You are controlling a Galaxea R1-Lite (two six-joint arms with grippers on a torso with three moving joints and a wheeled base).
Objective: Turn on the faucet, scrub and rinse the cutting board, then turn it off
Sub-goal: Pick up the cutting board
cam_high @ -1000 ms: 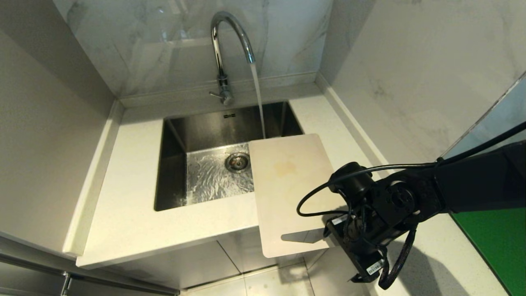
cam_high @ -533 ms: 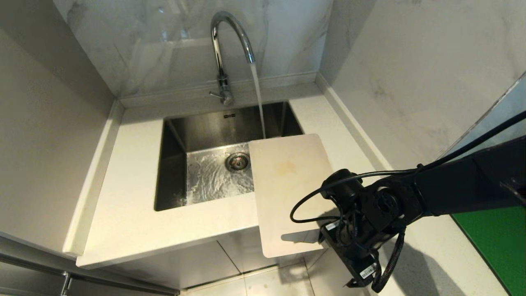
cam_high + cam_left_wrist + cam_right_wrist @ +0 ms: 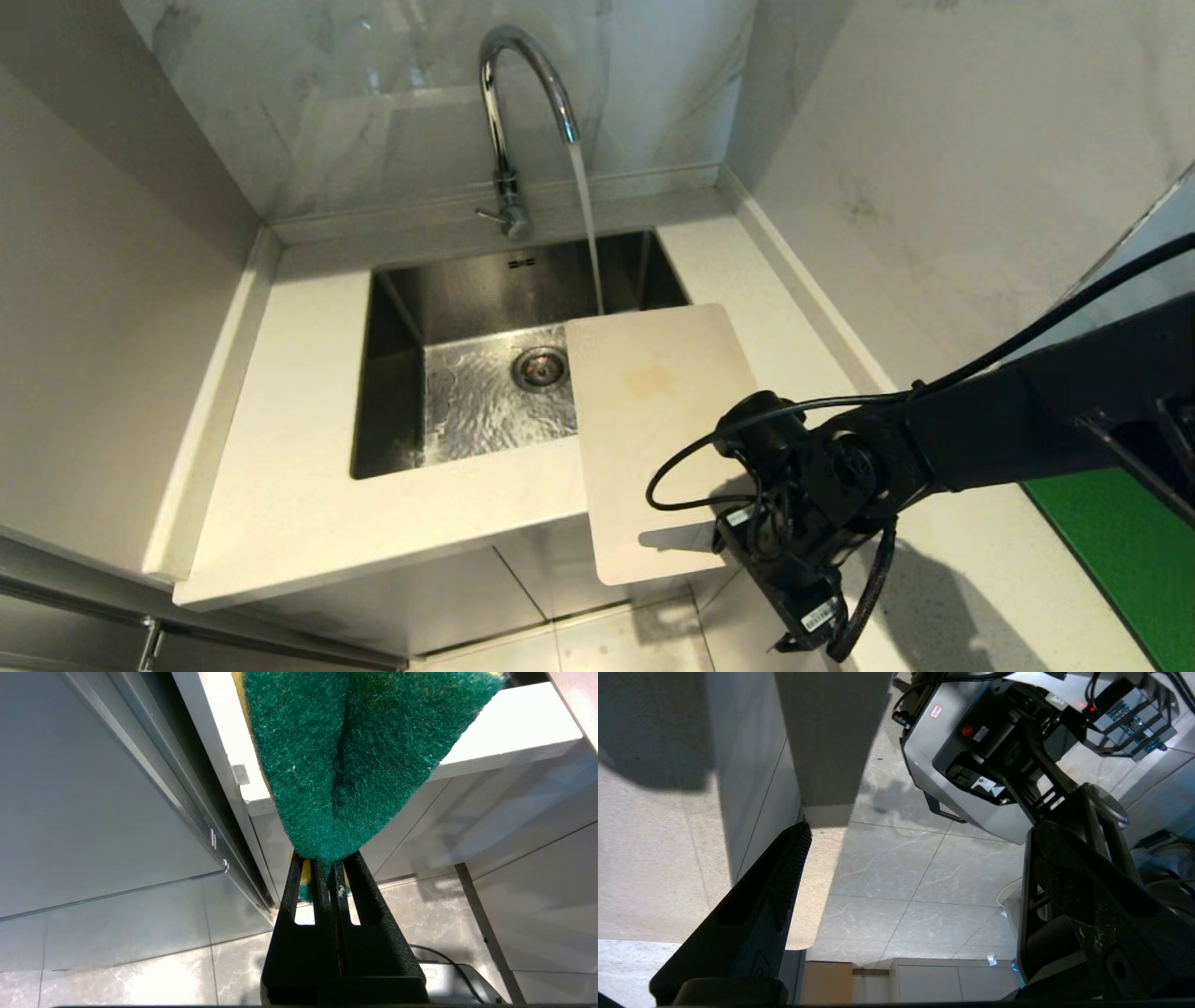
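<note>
Two arms share the work: the right gripper [image 3: 761, 560], fingers spread wide, has slid leftward along the near end of the large off-white plastic cutting board [image 3: 653, 420], which overhangs the white bench [image 3: 299, 485] and steel sink [image 3: 392, 411]. The tall chrome faucet [image 3: 509, 103] is running. A grasp of the board's near edge looks imminent. The left gripper [image 3: 329, 870] pinches a green scouring sponge [image 3: 355, 751] higher than the bench.
</note>
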